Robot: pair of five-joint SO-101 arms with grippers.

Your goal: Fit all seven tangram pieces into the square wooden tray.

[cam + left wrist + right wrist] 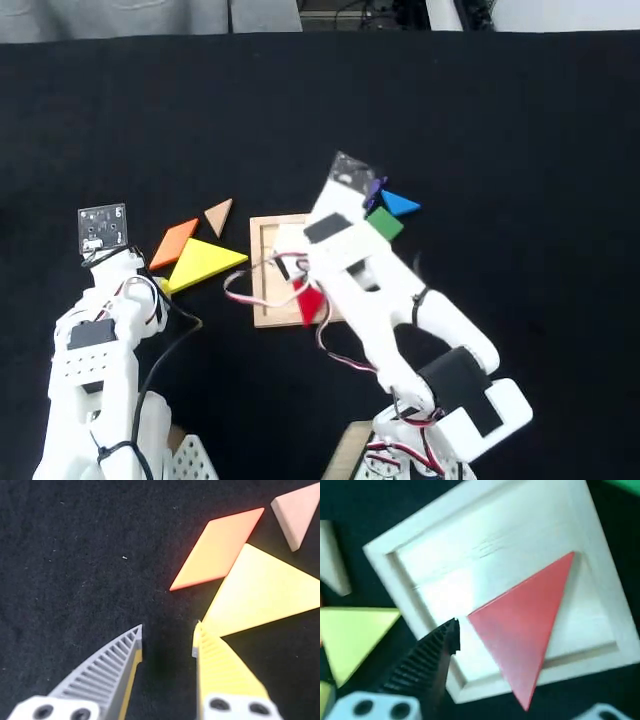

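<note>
The square wooden tray (262, 270) lies mid-table. A red triangle (525, 630) rests in it, one tip sticking out over the rim (485, 687) toward the arms. My right gripper (305, 288) hovers over the tray, open, its black finger (445, 642) just beside the triangle's edge. Left of the tray lie a yellow triangle (265, 592), an orange parallelogram (220, 547) and a tan triangle (297, 512). My left gripper (167, 640) stands open, low over the cloth, by the yellow triangle's corner. Blue (400, 204), green (385, 224) and purple (374, 190) pieces sit at the tray's far right.
Black cloth covers the table, with wide bare room at the far side and both ends. The right arm's body (400, 300) hides much of the tray's right half. Loose cables (245, 290) hang near the tray's left edge.
</note>
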